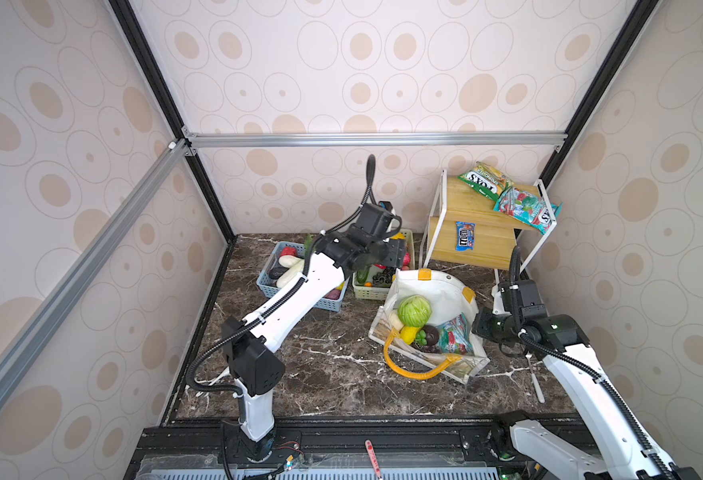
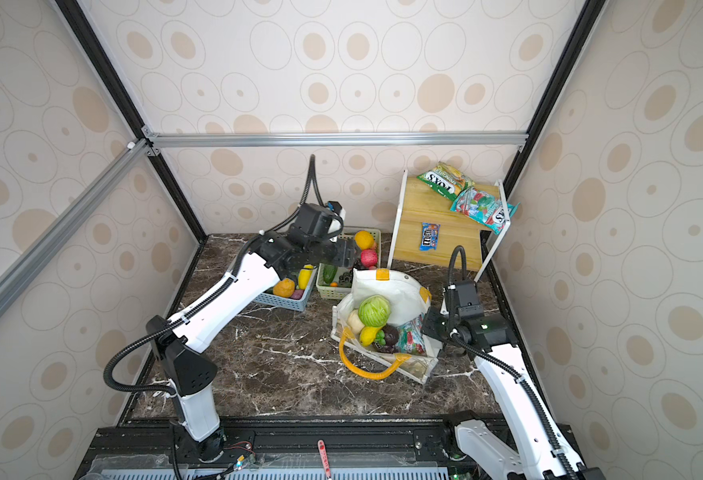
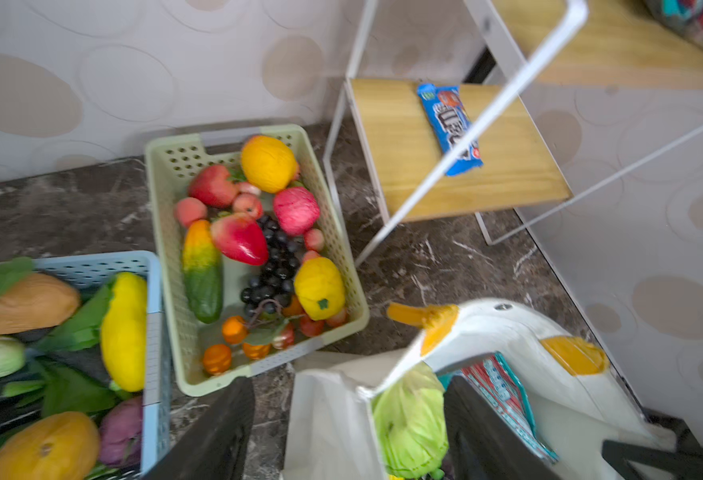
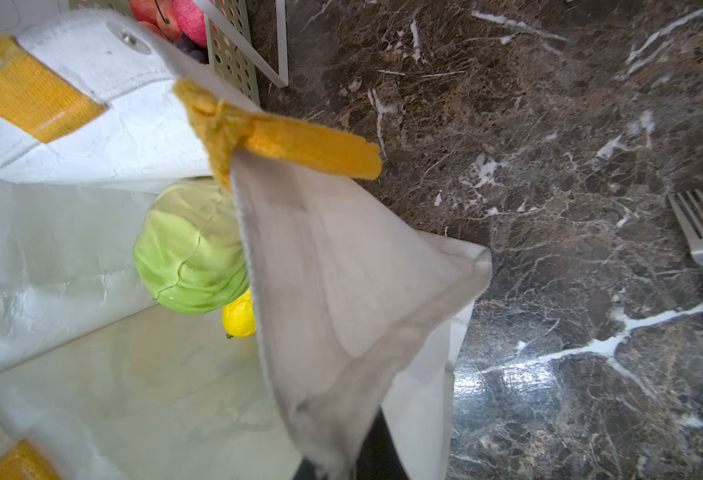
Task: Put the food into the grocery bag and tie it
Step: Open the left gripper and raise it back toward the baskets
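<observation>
- Our left pincer [image 3: 347, 380] is spread wide and empty. In the left wrist view its 2 dark fingers [image 3: 217, 432] rise from the bottom edge on either side of the bag's rim.
- Our right pincer [image 1: 479, 327] is pressed together on the right edge of the grocery bag [image 1: 433, 286]. The right wrist view shows white cloth gathered to it at bottom centre.
- The grocery bag sits open on the marble table [image 1: 320, 374], right of centre in both top views. Its yellow-orange handle [image 1: 408, 370] droops toward the lower edge.
- Inside it we see a green cabbage [image 1: 414, 310], a yellow fruit [image 1: 409, 332], a dark purple piece [image 1: 428, 334] and a teal packet [image 1: 455, 338].
- The green basket [image 3: 167, 249] stands just upper left of the bag, with the blue basket [image 1: 266, 282] further left.
- 3 packets [image 1: 526, 208] lie on the wooden shelf [image 1: 478, 249] at upper right.
</observation>
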